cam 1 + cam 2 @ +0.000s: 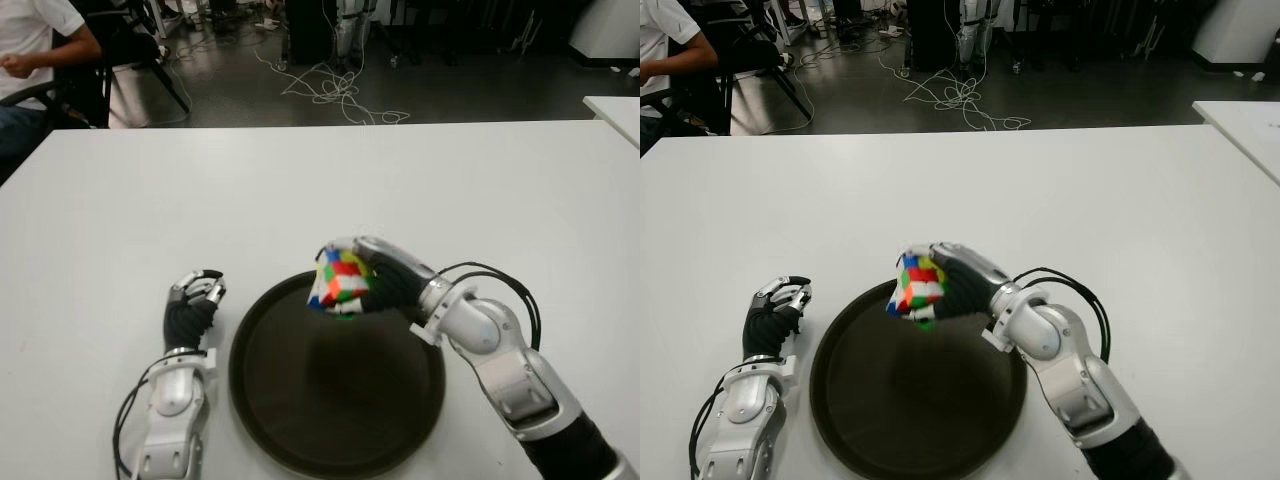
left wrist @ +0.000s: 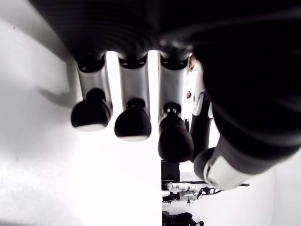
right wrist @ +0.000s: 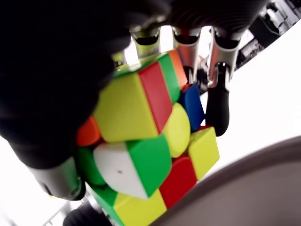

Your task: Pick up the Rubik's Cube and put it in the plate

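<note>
The right hand (image 1: 375, 280) holds the cube (image 1: 340, 280) above the far rim of the plate (image 1: 300, 410), its fingers (image 3: 217, 101) wrapped around the far side and the thumb pressing the near side. The cube sits tilted in the grip, one corner pointing down toward the plate, and it does not touch the dish (a shadow lies on the dark surface below it). In the right wrist view the cube fills the palm, showing yellow, red, green, white, blue and orange tiles, with the plate's brown rim curving underneath.

The plate is round, dark and shallow, lying flat on the white tabletop (image 1: 320, 180) close to the robot, between the two arms. A black cable (image 1: 500, 275) loops out from the right wrist.

The left hand (image 1: 192, 300) shows just left of the plate, apart from its rim, with the fingers curled loosely inward and nothing between them. Its wrist view shows three fingertips (image 2: 133, 125) side by side over the white tabletop, holding nothing.

Beyond the far edge of the tabletop the floor (image 1: 420, 85) is dark, with white cables (image 1: 335, 90) tangled on it. At the far left corner a person (image 1: 35, 50) in a white shirt sits on a chair (image 1: 130, 60), only partly in view.
</note>
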{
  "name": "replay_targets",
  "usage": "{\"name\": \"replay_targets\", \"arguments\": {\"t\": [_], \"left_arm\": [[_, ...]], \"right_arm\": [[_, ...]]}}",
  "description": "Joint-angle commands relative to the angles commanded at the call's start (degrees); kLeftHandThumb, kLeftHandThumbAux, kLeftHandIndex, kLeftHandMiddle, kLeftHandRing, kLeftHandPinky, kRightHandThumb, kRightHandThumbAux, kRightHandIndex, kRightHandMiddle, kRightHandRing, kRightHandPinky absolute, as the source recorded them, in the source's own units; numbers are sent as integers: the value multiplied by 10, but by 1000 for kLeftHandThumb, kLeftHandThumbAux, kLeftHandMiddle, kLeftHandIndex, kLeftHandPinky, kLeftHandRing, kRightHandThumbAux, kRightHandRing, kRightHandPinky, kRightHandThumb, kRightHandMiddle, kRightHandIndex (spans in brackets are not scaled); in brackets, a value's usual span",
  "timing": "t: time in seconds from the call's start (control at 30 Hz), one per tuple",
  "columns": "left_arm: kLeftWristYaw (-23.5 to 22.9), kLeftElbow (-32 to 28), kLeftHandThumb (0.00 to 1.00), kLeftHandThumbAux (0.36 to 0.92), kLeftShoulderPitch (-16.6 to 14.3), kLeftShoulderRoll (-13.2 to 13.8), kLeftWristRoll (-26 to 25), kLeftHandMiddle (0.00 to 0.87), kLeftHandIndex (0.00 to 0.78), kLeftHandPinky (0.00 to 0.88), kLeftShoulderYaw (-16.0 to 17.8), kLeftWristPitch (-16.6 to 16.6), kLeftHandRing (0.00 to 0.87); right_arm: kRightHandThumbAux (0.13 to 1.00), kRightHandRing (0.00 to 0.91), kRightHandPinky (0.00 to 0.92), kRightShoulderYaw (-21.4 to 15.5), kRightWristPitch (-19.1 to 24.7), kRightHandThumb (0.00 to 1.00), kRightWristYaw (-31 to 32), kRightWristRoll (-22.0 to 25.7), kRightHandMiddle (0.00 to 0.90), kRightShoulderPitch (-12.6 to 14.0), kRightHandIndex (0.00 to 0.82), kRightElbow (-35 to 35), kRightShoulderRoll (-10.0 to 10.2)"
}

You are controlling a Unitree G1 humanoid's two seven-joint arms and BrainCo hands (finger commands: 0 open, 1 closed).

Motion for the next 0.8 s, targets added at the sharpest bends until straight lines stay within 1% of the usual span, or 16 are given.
{"name": "replay_targets", "arguments": {"t": [0.1, 0.17, 0.27, 0.4, 0.53, 0.63, 0.8], "left_arm": [[-1, 0, 713, 703, 0, 1, 1, 814, 444, 824, 0, 1, 830], [0, 0, 713, 703, 1, 1, 1, 815, 444, 823, -1, 2, 828], [1, -1, 713, 703, 1, 2, 4, 816, 444, 822, -2, 5, 829], [1, -2, 713, 703, 2, 2, 6, 815, 444, 818, -3, 6, 827], [2, -5, 712, 704, 3, 2, 9, 816, 444, 819, -5, 8, 826], [5, -9, 712, 704, 5, 1, 10, 817, 444, 821, -5, 11, 827], [9, -10, 712, 704, 5, -1, 10, 817, 444, 823, -4, 12, 827]], "right_arm": [[734, 814, 795, 18, 3, 682, 9, -16, 800, 0, 436, 5, -1], [734, 818, 800, 24, 5, 682, 12, -22, 804, -1, 436, 10, 0], [734, 823, 803, 33, -2, 682, 5, -31, 808, -10, 436, 39, 7], [734, 833, 819, 37, -6, 682, 0, -44, 820, -14, 436, 48, 8], [735, 842, 831, 39, -11, 683, 2, -57, 832, -18, 436, 50, 4], [735, 842, 831, 38, -15, 683, 5, -57, 834, -18, 436, 53, 3], [735, 829, 809, 35, -14, 683, 6, -50, 819, -14, 436, 59, 9]]}}
